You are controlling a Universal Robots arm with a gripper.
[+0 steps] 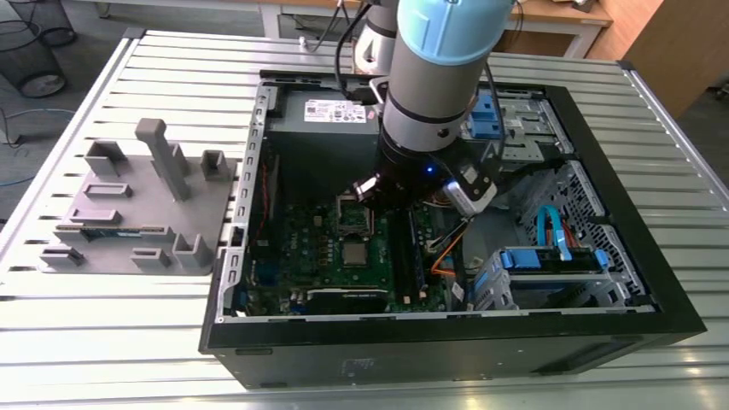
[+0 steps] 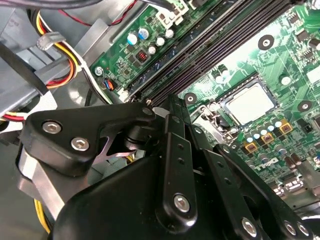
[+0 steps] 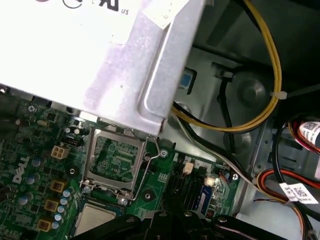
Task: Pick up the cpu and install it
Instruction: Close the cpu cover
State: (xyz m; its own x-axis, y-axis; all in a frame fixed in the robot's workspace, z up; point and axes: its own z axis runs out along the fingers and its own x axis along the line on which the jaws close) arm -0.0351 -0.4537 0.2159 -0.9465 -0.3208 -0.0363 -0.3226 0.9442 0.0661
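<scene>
The slatted metal tabletop (image 1: 114, 342) carries an open computer case (image 1: 456, 342), whose black near wall runs along the tabletop's near edge. A grey tray (image 1: 137, 213) sits just beside the case, toward the edge of the tabletop on the exterior view's left.

Inside the case, the green motherboard (image 1: 307, 248) lies flat on the floor. Blue-trimmed drive bays (image 1: 552, 260) fill the near corner on the exterior view's right.

The cpu (image 1: 357, 254) lies flat in its socket around the middle of the motherboard, silver top up. It also shows in both wrist views (image 2: 250, 103) (image 3: 95, 220). On its far side, the socket's metal retention frame (image 3: 115, 160) is swung open, and green board shows through its window. The black memory slots (image 2: 210, 45) run alongside the socket.

The arm reaches down over the board from the far side. The gripper (image 2: 172, 107) hangs above the end of the memory slots, just beside the socket and apart from the cpu. The claw is together, with nothing in it.

Farther back, the silver power supply (image 3: 75, 60) sits against the case's far wall. Yellow cables (image 3: 270, 75) loop beside it.
</scene>
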